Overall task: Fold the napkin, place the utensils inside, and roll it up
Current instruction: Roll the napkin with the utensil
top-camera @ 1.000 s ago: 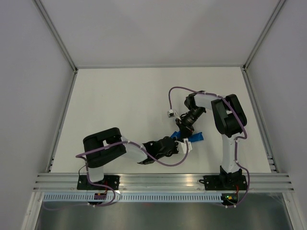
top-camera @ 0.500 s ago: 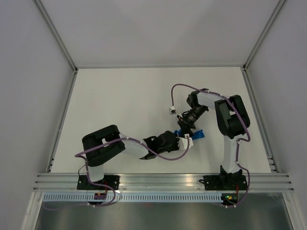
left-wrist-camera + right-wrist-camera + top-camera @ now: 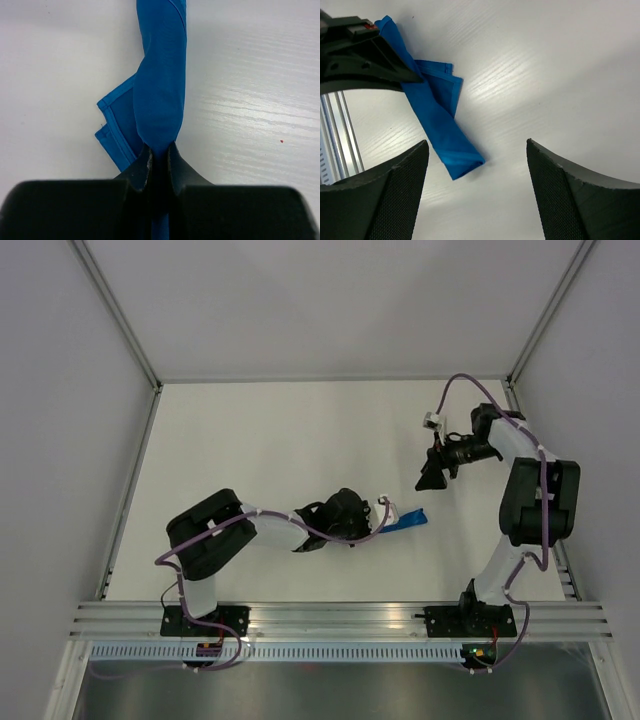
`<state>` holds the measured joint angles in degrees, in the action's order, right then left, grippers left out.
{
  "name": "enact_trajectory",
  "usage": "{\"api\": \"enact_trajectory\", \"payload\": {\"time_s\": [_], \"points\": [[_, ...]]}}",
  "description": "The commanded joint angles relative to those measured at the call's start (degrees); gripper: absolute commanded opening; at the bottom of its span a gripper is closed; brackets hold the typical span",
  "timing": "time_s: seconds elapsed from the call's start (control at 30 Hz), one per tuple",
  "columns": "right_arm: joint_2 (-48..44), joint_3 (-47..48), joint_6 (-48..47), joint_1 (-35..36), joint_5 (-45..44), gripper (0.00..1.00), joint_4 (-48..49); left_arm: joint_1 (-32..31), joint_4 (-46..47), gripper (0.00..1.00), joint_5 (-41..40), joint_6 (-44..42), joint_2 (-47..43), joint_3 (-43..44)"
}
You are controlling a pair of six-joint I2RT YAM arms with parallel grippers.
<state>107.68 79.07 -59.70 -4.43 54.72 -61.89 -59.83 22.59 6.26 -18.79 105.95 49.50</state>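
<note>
The left arm [image 3: 240,535] reaches from its base at 7 o'clock on the white table [image 3: 250,430] across toward 4 o'clock. Its left gripper [image 3: 383,523] is closed tight on the middle of the napkin [image 3: 407,522], a narrow blue roll lying flat on the table at about 4 o'clock from the table's middle, its length running from 8 toward 2 o'clock in the overhead view.

In the left wrist view the black fingers [image 3: 141,169] pinch the napkin [image 3: 161,95] at 6 o'clock, with cloth showing between them. The roll runs straight up to 12 o'clock and out of the picture. A loose hemmed corner [image 3: 114,131] sticks out flat from under the roll toward 9 o'clock.

The right gripper [image 3: 432,472] hangs clear of the cloth, at 1 o'clock from it, with the right arm [image 3: 535,505] bent up along the 3 o'clock edge. Its jaws stand wide apart and hold nothing. In the right wrist view the right gripper [image 3: 476,145] frames the far end of the napkin [image 3: 437,125], and the left gripper [image 3: 362,62] shows at 10 o'clock on the roll's middle.
</note>
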Motion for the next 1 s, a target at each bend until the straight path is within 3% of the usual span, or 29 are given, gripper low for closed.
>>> {"api": "enact_trajectory", "payload": {"time_s": [0.0, 0.13, 0.37, 0.53, 0.67, 0.97], "points": [[-5.8, -4.61, -5.84, -3.82, 6.54, 0.83, 2.12, 4.27, -12.82, 0.02, 10.34, 6.48, 3.56, 1.12], [-15.09, -14.87, -8.59, -5.07, 4.79, 0.81, 5.97, 7.71, -19.4, 0.02, 17.19, 8.32, 5.75, 4.46], [-35.94, -34.84, -2.01, -3.23, -1.62, 0.81, 29.24, 12.11, -29.42, 0.02, 30.01, 10.43, 11.64, 12.54], [-47.36, -46.7, 1.69, 6.34, -12.16, 0.82, 40.96, 14.13, -34.62, 0.02, 34.86, 10.87, 15.86, 17.03], [-49.41, -50.59, 3.19, 17.31, -19.81, 0.82, 46.67, 16.06, -37.79, 0.02, 40.65, 11.84, 19.2, 20.9], [-44.75, -53.05, 4.15, 29.98, -30.72, 0.81, 54.5, 18.08, -47.37, 0.02, 45.24, 10.53, 25.0, 29.07]]}}
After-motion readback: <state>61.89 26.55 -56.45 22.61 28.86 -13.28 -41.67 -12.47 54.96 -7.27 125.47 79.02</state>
